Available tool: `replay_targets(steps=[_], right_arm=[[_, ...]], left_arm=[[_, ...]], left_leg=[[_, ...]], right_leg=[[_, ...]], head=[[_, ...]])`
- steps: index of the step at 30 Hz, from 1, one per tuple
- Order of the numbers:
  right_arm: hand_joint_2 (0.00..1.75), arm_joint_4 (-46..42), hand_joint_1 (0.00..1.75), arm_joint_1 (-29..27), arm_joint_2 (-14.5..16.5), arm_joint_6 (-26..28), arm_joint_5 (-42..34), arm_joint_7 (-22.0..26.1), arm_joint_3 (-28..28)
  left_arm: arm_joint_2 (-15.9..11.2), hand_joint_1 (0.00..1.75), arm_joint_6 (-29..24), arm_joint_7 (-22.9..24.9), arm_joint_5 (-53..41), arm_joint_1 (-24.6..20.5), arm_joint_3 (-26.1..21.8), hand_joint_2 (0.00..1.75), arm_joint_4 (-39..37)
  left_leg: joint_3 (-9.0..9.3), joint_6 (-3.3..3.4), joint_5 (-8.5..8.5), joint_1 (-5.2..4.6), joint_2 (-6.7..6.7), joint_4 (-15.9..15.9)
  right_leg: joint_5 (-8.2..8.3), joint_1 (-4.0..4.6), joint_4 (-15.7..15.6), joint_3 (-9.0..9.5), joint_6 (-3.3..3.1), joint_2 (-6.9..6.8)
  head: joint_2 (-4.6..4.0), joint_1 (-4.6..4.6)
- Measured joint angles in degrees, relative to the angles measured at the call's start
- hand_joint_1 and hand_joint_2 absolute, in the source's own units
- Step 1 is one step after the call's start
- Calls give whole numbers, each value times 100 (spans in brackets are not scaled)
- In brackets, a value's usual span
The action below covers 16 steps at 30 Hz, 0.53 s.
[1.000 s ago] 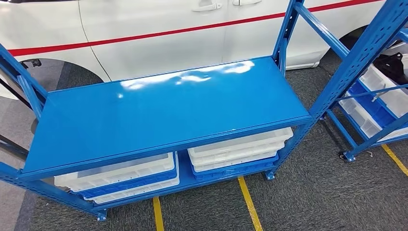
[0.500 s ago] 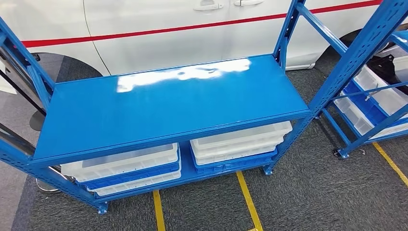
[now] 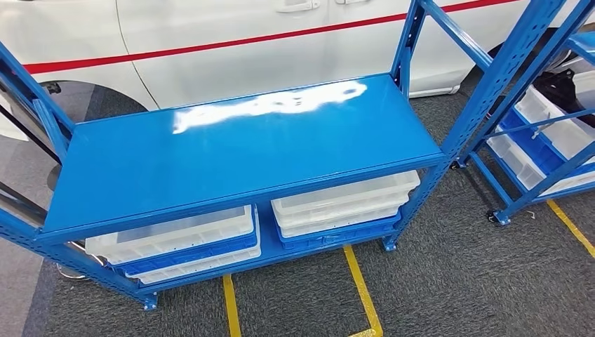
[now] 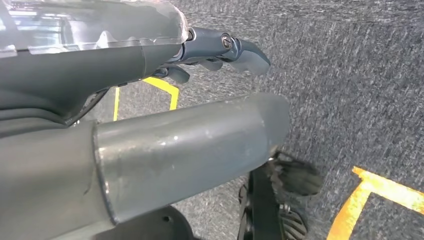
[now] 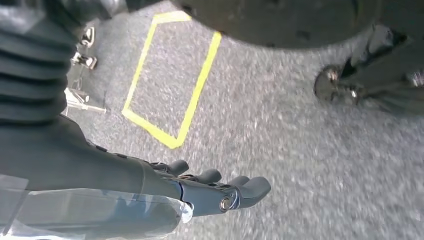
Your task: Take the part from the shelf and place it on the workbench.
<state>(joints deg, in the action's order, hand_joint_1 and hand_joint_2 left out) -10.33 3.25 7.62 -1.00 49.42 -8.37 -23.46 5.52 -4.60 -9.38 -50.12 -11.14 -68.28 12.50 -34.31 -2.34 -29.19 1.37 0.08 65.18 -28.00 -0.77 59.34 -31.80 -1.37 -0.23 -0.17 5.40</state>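
Observation:
A blue metal shelf [image 3: 238, 151] stands in front of me in the head view, its glossy upper board catching a bright glare. On its lower level lie stacked white and blue trays, one stack on the left [image 3: 175, 239] and one on the right [image 3: 344, 203]. My left hand [image 4: 220, 47] hangs over the grey carpet with its dark fingers stretched out and its thick grey thumb [image 4: 200, 135] apart from them, holding nothing. My right hand [image 5: 215, 190] also hangs above the carpet, fingers extended and side by side, with nothing in it.
A white car with a red stripe [image 3: 245, 42] is parked close behind the shelf. A second blue shelf with white bins [image 3: 540, 133] stands at the right. Yellow floor lines [image 3: 361, 288] run across the carpet toward me.
The whole head picture has shifted a little, so the camera moved; the shelf now sits slightly higher and more to the left. Nothing on the shelf moved.

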Motion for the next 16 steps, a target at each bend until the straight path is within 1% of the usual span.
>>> replay_targets(steps=[1, 2, 3, 4, 5, 6, 11, 15, 16], right_arm=[[87, -2, 0, 9, -9, 40, 22, -21, -3], [44, -4, 0, 17, -18, 76, 33, -43, -8], [0, -7, 0, 22, -27, 102, 32, -59, -15], [0, -7, 0, 25, -31, 116, 29, -72, -27], [0, -7, 0, 23, -31, 121, 27, -79, -41], [0, -7, 0, 21, -31, 122, 26, -86, -61], [0, -7, 0, 19, -31, 108, 24, -123, -150], [175, -7, 0, 18, -31, 103, 42, -187, -161], [175, -7, 0, 18, -31, 101, 48, -194, -162]], left_arm=[[9, 0, -21, 3, 12, -4, 0, 87, -1], [19, 0, -43, 5, 26, -7, 0, 131, -2], [28, 0, -61, 10, 39, -7, -1, 175, -3], [33, 0, -80, 14, 50, -4, -3, 175, -4], [33, 0, -97, 19, 56, 1, -7, 175, -4], [33, 0, -112, 25, 61, 5, -12, 175, -4], [33, 0, -134, 35, 107, -10, -33, 175, -4], [29, 0, -94, 45, 119, -11, -60, 175, -4], [28, 0, -83, 47, 121, -11, -63, 175, -4]], left_leg=[[158, -43, 90, 25, -16, -317], [249, -15, 112, 39, -28, -511], [268, 21, 91, 40, -42, -574], [258, 92, 103, 32, -51, -580], [249, 141, 110, 21, -48, -578], [244, 130, 123, 9, -49, -579], [238, 179, 121, -30, -50, -578], [235, 194, 127, -53, -49, -577], [234, 196, 129, -56, -49, -577]], right_leg=[[-20, 14, 46, -23, 20, 9], [-34, 39, 83, -49, 43, 18], [-39, 65, 107, -72, 61, 25], [-35, 71, 113, -86, 73, 31], [-25, 71, 104, -90, 82, 30], [-16, 65, 95, -91, 93, 31], [11, 31, 67, -90, 144, 33], [19, 20, 63, -93, 162, 32], [20, 19, 63, -93, 164, 32]], head=[[0, 2], [0, 2], [0, 3], [0, 5], [0, 4], [0, 4], [1, 3], [1, 2], [1, 2]])
